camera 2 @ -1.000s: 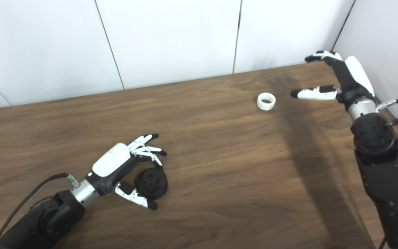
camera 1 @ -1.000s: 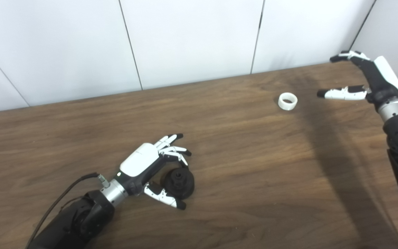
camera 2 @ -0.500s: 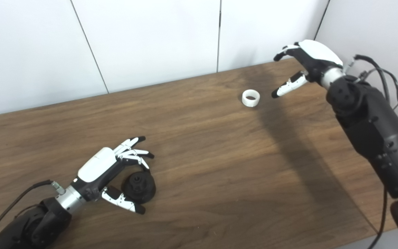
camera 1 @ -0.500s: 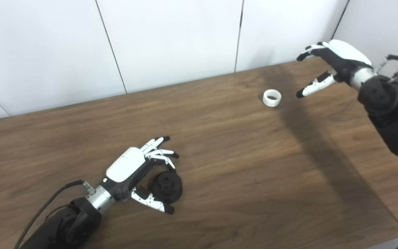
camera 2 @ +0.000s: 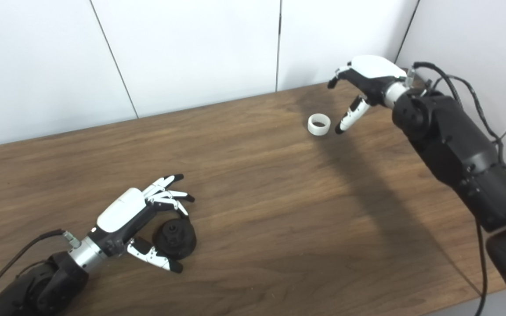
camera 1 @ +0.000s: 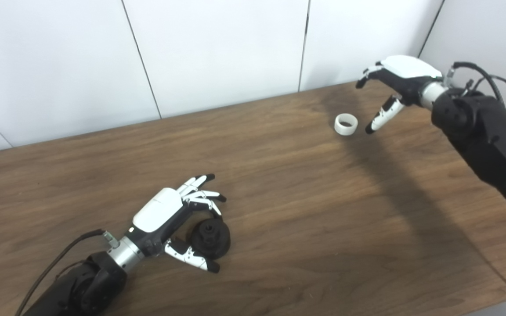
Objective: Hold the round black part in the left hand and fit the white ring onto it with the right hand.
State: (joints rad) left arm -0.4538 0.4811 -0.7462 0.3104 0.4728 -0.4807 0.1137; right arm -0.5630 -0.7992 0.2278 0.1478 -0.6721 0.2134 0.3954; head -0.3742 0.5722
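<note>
A big brown wood table [camera 1: 305, 228] fills most of both views, w/ white wall panels [camera 1: 218, 48] behind it and on the right side. The right arm [camera 1: 490, 140] is black and thick, w/ thin black cables on it, and it reaches in from the right side up to the far part of the table. The left arm [camera 1: 77, 285] is black too, w/ one cable, and it comes in low at the near left. The left hand [camera 1: 171, 221] rests low on the table, white on the back w/ black tips. Its fingers [camera 1: 200, 195] curve over the far side of the round black part [camera 1: 210, 238] and its thumb [camera 1: 191, 260] points out along the near side, so the hand is spread wide around the part, holding it between thumb and fingers. The black part sits flat on the table, w/ a small knob sticking up in the middle. The right hand [camera 2: 367, 81] hangs over the far right of the table, spread wide and holding nothing. Its thumb [camera 2: 350, 115] points down, w/ the tip just beside the white ring [camera 2: 319, 124], on the ring's right. Can't tell if they touch. The ring lies flat on the table, hole facing up, well apart from the black part.
</note>
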